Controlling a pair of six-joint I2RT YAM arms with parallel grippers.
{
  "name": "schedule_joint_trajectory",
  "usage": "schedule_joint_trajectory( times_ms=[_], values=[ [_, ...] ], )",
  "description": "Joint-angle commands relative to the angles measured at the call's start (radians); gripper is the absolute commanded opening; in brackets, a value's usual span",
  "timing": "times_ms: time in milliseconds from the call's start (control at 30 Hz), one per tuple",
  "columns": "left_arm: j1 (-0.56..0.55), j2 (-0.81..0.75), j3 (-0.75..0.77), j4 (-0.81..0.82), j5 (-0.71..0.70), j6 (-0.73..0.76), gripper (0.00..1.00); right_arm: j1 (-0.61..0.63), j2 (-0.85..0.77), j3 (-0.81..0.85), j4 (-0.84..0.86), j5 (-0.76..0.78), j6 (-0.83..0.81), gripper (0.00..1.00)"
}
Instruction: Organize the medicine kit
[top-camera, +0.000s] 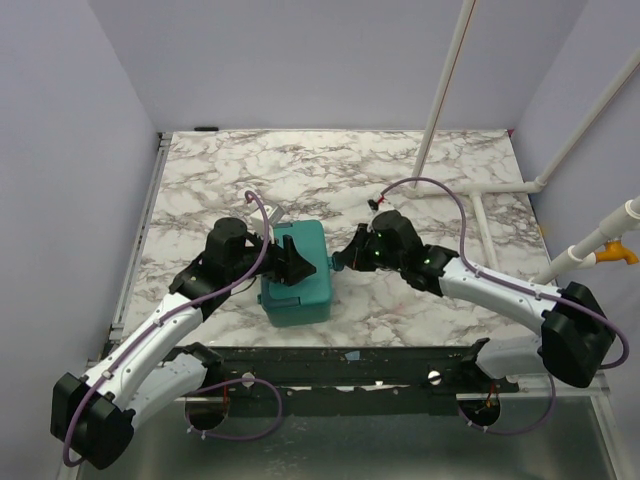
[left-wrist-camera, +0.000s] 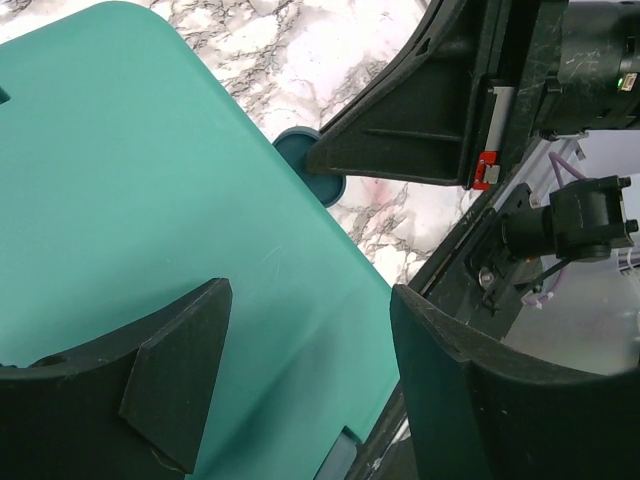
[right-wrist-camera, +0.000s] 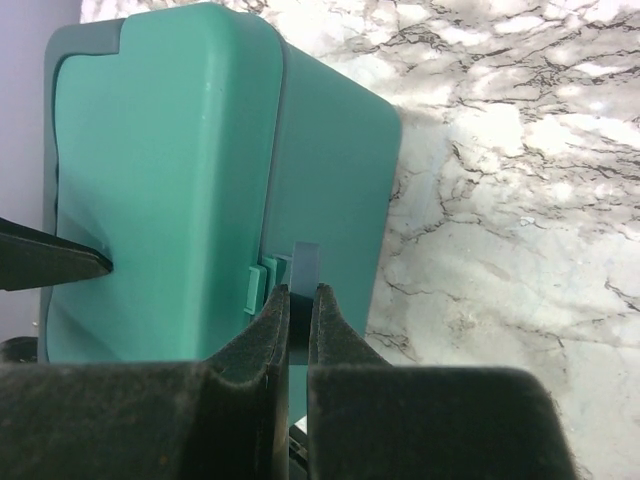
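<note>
Touching right tool (right-wrist-camera: 298, 296): medicine kit (right-wrist-camera: 160, 180)

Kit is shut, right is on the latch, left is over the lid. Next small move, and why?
Probably ease the right gripper outward to pull the latch free. Its jaws are pinched on that tab at the side of the kit. The lid is shut, and the left gripper hangs open over it, gripping nothing, so the lid likely can't lift until the latch lets go.

the top camera looks down from high at the near side over the table (top-camera: 420, 180), both wrist cameras sit very close to the medicine kit (top-camera: 300, 300), which all three share.
</note>
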Motion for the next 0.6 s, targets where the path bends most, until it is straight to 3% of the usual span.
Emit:
schedule_joint_trajectory(
  times_ms=[0,133,567],
  values=[
    [-0.012,0.031,-0.019,-0.123,-0.024,0.004,0.67,0.005,0.011,0.091,-0.005,-0.069,-0.069,0.02],
    [-0.012,0.032,-0.019,-0.129,-0.027,0.004,0.67,0.011,0.034,0.134,-0.043,-0.08,-0.095,0.08],
    [-0.017,0.029,-0.018,-0.136,-0.035,0.007,0.66,0.029,0.05,0.153,-0.024,-0.113,-0.08,0.11]
  ],
)
